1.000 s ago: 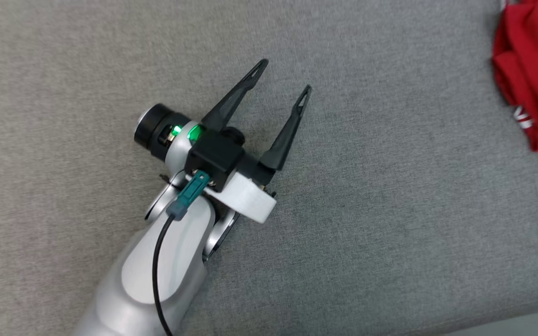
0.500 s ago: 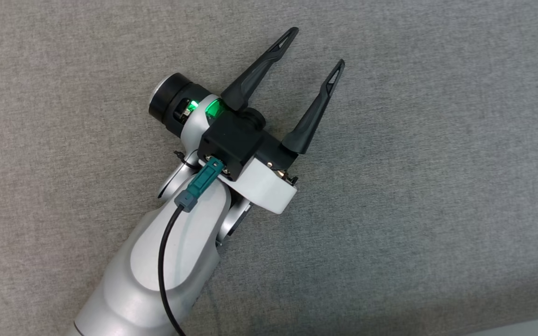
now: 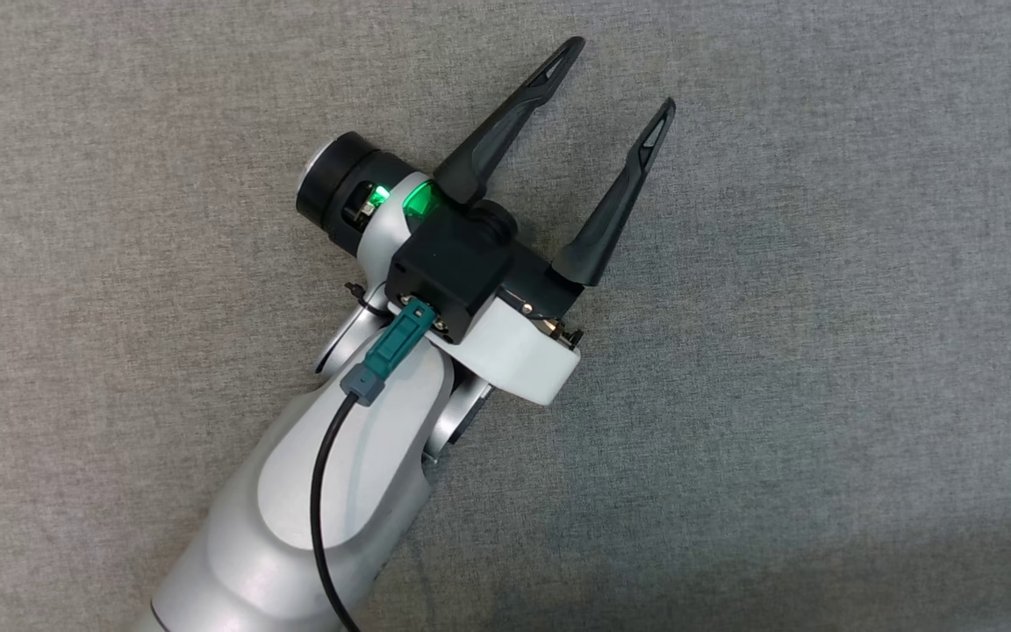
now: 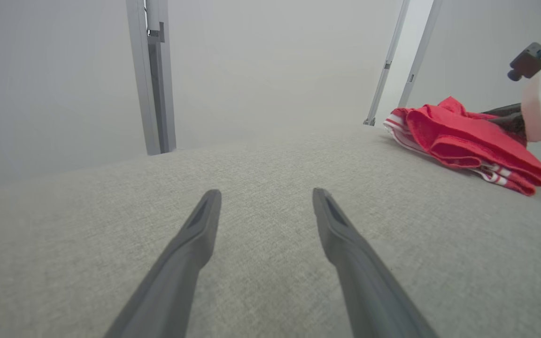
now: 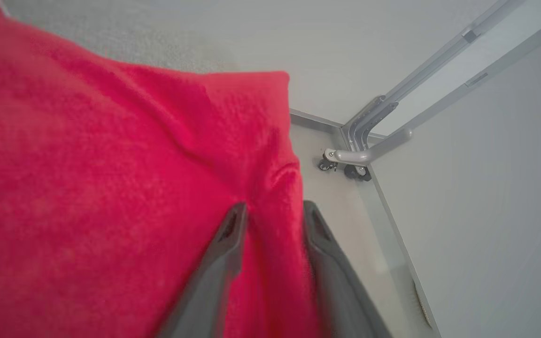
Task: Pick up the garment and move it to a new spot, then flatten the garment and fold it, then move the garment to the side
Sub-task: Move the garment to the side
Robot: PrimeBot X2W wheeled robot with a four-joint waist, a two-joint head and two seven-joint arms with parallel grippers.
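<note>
The garment (image 4: 463, 141) is a red cloth with white stripes, lying in a folded heap at the far right of the grey surface in the left wrist view. My right gripper (image 4: 505, 116) reaches into its far side there. In the right wrist view the garment (image 5: 111, 188) is close up, and my right gripper (image 5: 274, 207) has its fingers parted with a ridge of the red cloth lying between them. My left gripper (image 3: 618, 79) hovers wide open over bare grey fabric, well away from the garment, with nothing between its fingers (image 4: 341, 234).
Everything rests on a grey woven surface (image 3: 821, 351). Metal frame posts (image 4: 150, 75) stand behind it, another pair (image 4: 411, 61) near the garment. Past the surface's edge, a frame foot with caster wheels (image 5: 355, 171) stands on the floor.
The head view has swung, so the red garment at its upper right has left the picture. The left gripper stays wide open and sits higher and further right in that view.
</note>
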